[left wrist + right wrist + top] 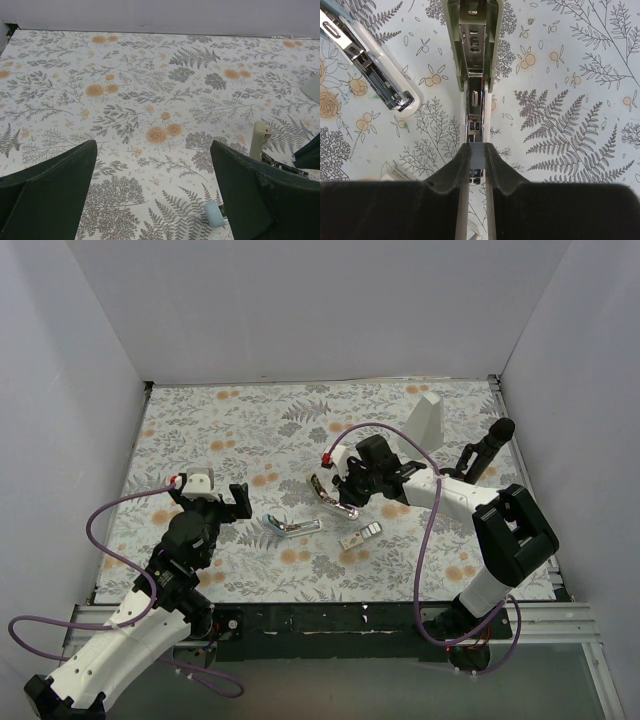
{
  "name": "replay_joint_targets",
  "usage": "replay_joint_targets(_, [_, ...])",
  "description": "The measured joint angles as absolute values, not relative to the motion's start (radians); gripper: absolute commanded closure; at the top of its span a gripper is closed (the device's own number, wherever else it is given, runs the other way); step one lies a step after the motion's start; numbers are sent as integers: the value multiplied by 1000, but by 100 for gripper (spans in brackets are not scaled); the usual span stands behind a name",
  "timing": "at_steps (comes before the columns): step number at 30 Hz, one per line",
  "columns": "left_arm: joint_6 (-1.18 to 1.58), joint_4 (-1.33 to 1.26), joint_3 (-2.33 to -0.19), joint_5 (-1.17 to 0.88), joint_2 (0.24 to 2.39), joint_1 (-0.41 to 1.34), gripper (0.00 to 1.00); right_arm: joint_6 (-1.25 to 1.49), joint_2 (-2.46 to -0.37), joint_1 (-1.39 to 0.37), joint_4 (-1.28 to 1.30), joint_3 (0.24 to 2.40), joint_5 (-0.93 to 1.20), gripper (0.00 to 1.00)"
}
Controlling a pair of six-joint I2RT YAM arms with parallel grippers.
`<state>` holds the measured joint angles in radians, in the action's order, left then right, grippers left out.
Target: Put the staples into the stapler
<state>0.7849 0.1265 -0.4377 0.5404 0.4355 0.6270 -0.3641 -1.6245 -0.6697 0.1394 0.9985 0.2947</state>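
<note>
My right gripper point(477, 150) is shut on a short grey strip of staples point(477, 157). It holds the strip just above the open metal channel of a beige-olive stapler point(451, 50), not the light blue one. The light blue stapler point(367, 62) lies opened to the left of it, silver channel up. In the top view it point(292, 528) lies between the arms. The cream staple box point(362, 535) lies near it, and its corner shows in the right wrist view point(395, 172). My left gripper point(152, 150) is open and empty over the mat, with the blue stapler's end point(215, 214) beside its right finger.
A tall white wedge block point(428, 418) stands at the back right, with a black rod point(490, 445) beside it. The beige-olive stapler point(335, 498) lies under my right gripper point(345, 492). White walls enclose the floral mat point(250, 430) on three sides.
</note>
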Motion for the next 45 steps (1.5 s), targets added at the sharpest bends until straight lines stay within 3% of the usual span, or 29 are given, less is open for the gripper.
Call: replay_joint_targets(45, [785, 126, -438, 533, 435, 617, 2, -343, -1662, -670, 146, 984, 291, 98])
